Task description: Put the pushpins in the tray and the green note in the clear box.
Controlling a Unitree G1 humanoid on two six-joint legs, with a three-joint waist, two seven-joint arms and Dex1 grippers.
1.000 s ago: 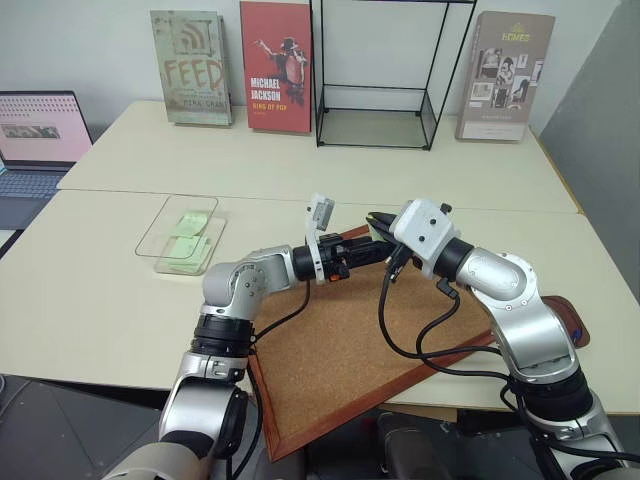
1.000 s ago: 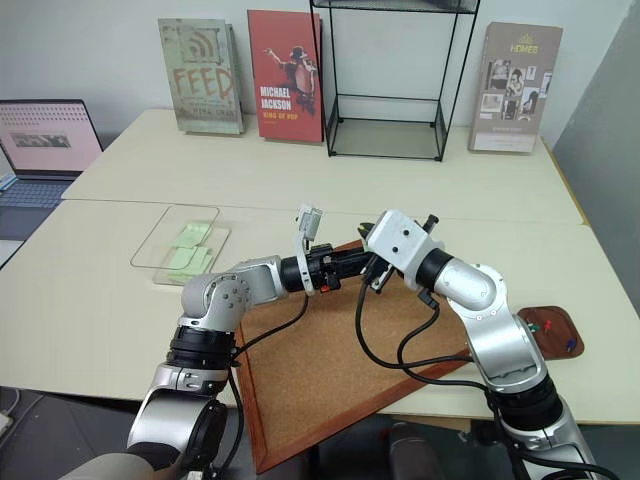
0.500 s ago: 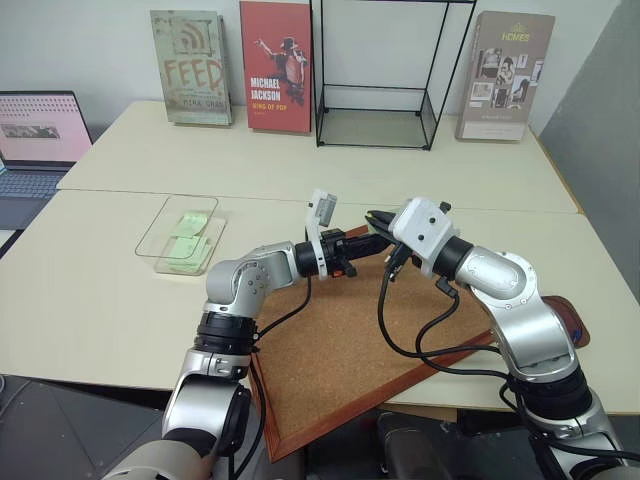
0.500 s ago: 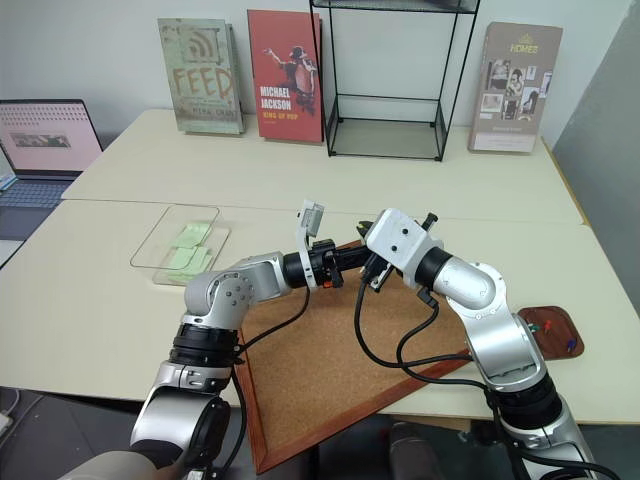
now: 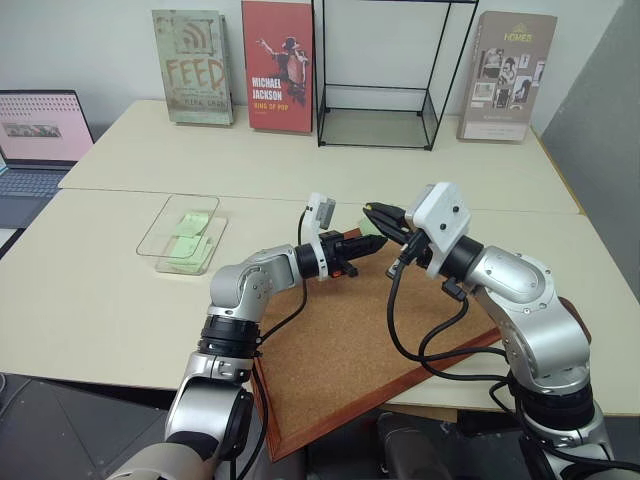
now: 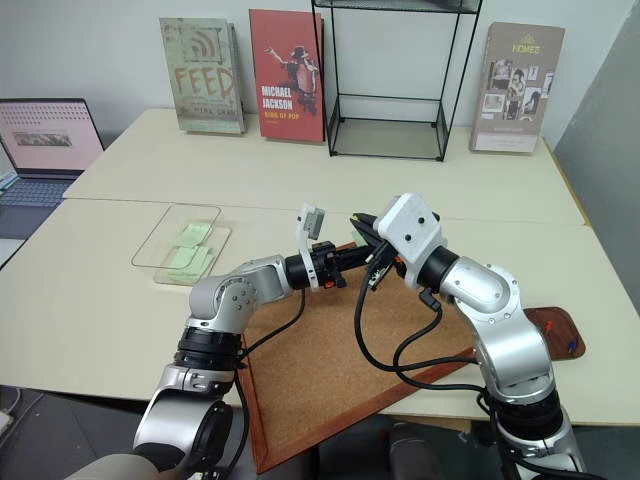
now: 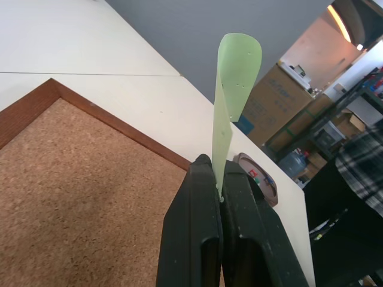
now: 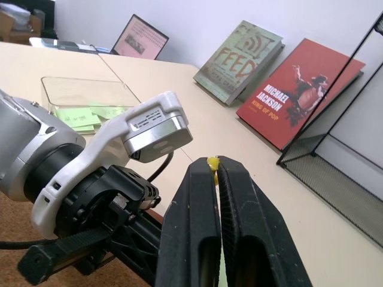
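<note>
My left gripper is shut on the lower edge of the green note, which stands up curled above the far corner of the corkboard. Just above and to the right of it, my right gripper is shut on a yellow pushpin, held clear of the board. The reddish-brown tray lies at the right table edge, partly behind my right arm, with a blue pushpin and other pins in it. The clear box sits to the left and holds several green notes.
A tall black wire-frame case and three upright books line the back of the table. A laptop stands open at the far left. The corkboard overhangs the table's front edge.
My left gripper has shut on the green note. My right gripper has lifted up and back from the board's corner with the yellow pushpin.
</note>
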